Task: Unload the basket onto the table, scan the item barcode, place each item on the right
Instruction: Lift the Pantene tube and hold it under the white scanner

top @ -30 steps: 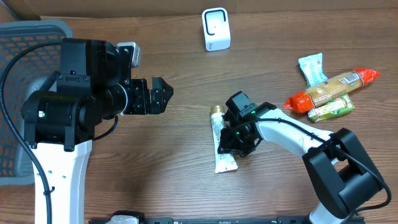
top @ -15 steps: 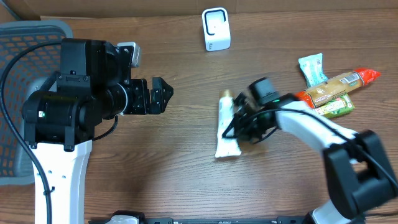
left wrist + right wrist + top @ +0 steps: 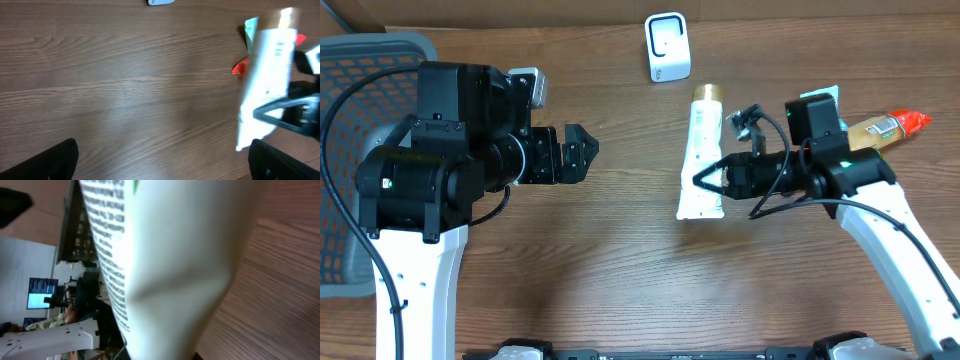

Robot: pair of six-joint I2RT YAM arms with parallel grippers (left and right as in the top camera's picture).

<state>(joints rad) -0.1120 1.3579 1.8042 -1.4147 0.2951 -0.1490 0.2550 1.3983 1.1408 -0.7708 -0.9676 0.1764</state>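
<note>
While the tube (image 3: 700, 150) is aloft: white body, gold cap; seemingly clear of the tabletop (image 3: 620, 280); cap end points toward the scanner (image 3: 667, 47); snack packs (image 3: 850, 145) lie near on its right
right end effector (image 3: 712, 180): pinching the tube low on its body, near the flat crimped end
left end effector (image 3: 582, 153): fingers spread, holding nothing; well apart from the tube
print: right wrist view shows fine text lines on the tube face; no barcode made out in any view
step in hand: judged as presenting the tube to the scanner
doing it well: find the barcode panel first; roll the wrist until it squarely faces the scanner window; keep fingers off the code; hold steady
risk: long tube pinched near one end may droop; soft wall may buckle
</note>
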